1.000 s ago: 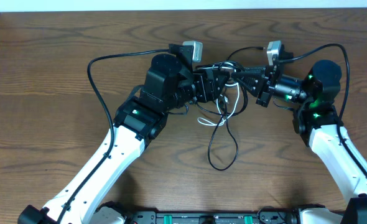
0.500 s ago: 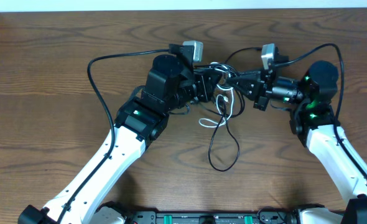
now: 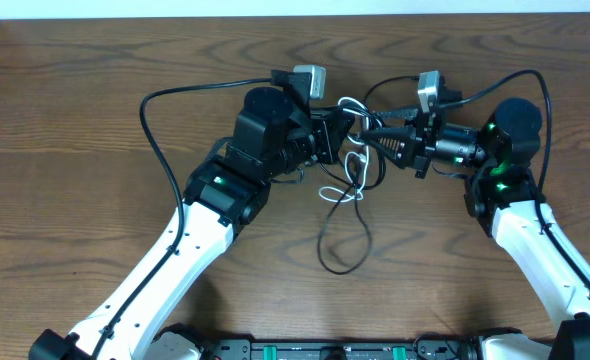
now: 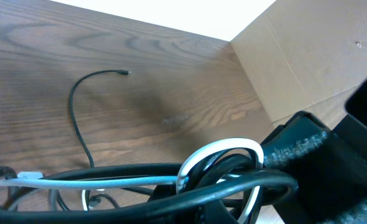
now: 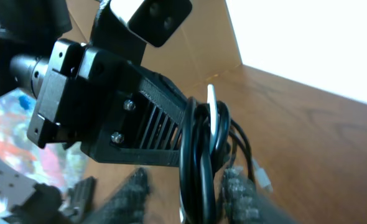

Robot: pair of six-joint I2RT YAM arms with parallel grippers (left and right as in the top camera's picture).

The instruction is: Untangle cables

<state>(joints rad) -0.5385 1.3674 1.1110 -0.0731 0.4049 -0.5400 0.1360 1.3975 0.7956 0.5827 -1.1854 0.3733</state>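
The cables are a tangle of thin black cords and one white cord (image 3: 353, 164), bunched between the two grippers at the back middle of the table. A long black loop (image 3: 340, 255) trails from the bunch toward the front. My left gripper (image 3: 341, 128) is shut on the bunch; in the left wrist view the white loop (image 4: 221, 149) and black strands (image 4: 140, 171) cross right in front of its jaws. My right gripper (image 3: 372, 140) faces it, and its fingers stand open on either side of the black coils (image 5: 193, 155).
A loose black cable end (image 4: 78, 118) curls on the wood behind the bunch. A cardboard box (image 4: 308, 62) stands at the table's edge. The arms' own thick black cables (image 3: 165, 95) arc over the back of the table.
My left gripper has shut on the bunch and my right gripper has opened its fingers. The right gripper edged left, and the trailing black loop swung left.
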